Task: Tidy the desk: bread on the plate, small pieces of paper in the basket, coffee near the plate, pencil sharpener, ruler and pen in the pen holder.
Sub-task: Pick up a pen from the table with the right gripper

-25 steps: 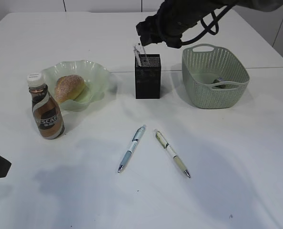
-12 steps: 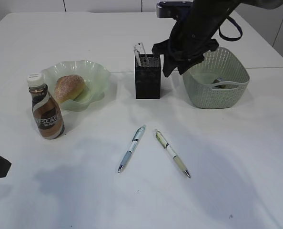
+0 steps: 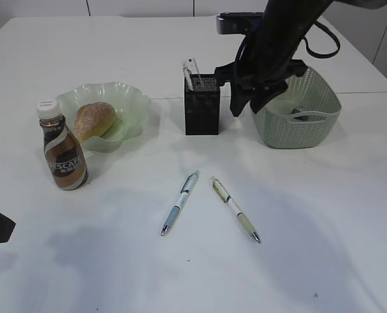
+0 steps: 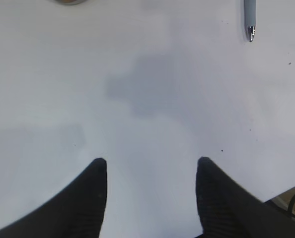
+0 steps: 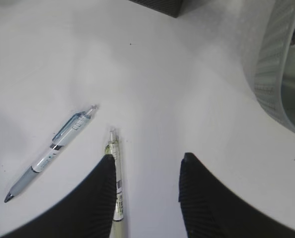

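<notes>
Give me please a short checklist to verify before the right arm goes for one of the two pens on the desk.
1. Right hand empty and open: ok, nothing between the fingers.
2. Yellow-green pen free on the desk: ok, apart from the blue pen.
3. Right hand lined up over a pen: not ok, in the right wrist view the yellow-green pen runs along the left finger, not between the two.
4. Pen holder upright with room: ok upright; room inside cannot tell, the ruler already stands in it.
5. Left hand out of the way: ok, open over bare desk.
</notes>
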You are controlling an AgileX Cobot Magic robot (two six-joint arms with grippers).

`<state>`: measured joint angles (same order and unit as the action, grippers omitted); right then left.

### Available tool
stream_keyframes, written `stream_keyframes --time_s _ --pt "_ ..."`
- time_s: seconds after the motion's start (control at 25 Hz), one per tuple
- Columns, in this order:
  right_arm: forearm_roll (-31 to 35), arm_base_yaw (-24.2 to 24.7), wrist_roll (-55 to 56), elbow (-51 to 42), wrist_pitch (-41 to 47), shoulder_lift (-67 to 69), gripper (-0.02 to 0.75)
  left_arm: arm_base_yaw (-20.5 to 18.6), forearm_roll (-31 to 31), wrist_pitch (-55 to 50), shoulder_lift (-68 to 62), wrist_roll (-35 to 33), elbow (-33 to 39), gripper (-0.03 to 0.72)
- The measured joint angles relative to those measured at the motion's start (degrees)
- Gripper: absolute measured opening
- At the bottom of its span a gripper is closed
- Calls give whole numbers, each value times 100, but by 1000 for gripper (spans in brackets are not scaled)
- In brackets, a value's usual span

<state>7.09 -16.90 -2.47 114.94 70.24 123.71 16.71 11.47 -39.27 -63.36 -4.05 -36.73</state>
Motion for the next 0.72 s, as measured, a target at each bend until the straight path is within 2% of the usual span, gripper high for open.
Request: stream_keyframes --time_s 0.36,0.72 --pt "20 -46 0 -73 0 -99 341 0 0 0 0 0 0 401" --pt "-146 -454 0 -517 4 -154 340 0 11 -33 0 0 0 401"
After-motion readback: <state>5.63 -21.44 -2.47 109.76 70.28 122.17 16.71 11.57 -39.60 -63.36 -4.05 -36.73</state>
